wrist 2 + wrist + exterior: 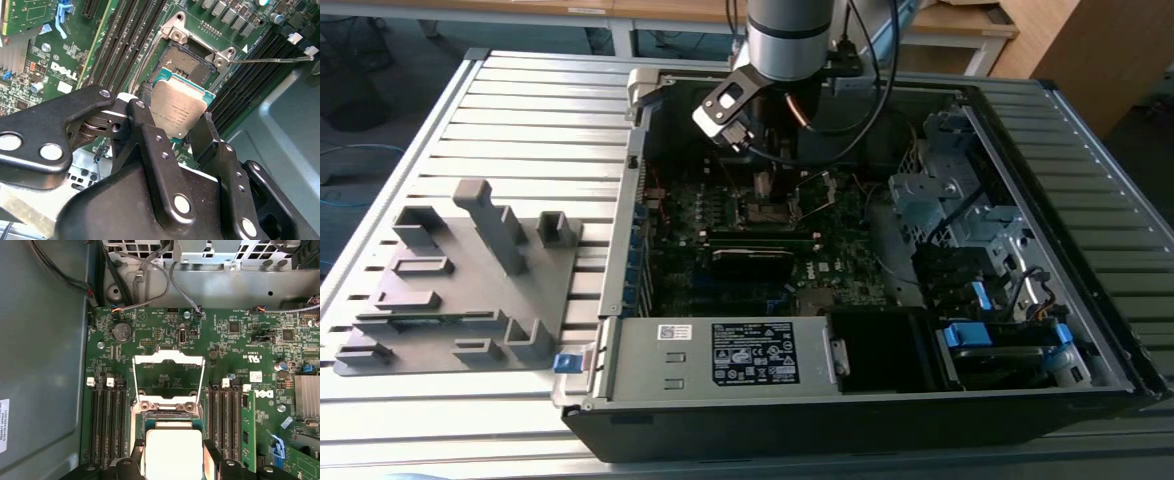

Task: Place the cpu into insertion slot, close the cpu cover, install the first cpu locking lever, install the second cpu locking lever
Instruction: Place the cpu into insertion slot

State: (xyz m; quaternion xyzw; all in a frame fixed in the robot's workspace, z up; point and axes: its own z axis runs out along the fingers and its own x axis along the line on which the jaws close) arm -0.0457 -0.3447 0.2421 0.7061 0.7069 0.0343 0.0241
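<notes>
Arm (787, 40): silver-grey cylinder, dark band.
Above the gripper (177, 112): white camera block (724, 108); thin black cables (890, 85) looping alongside.
Gripper: matte black metal linkages; two flat black fingers (150, 135); broad black side link (45, 135); round silver screws (181, 203) at the joints.

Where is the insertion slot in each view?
Exterior view: insertion slot at mid-board, under the arm.
Second wrist view: dark square just beyond the held cpu.
First wrist view: its rim between cpu and raised cpu cover.
Shared landmark: memory slots beside it.
</notes>
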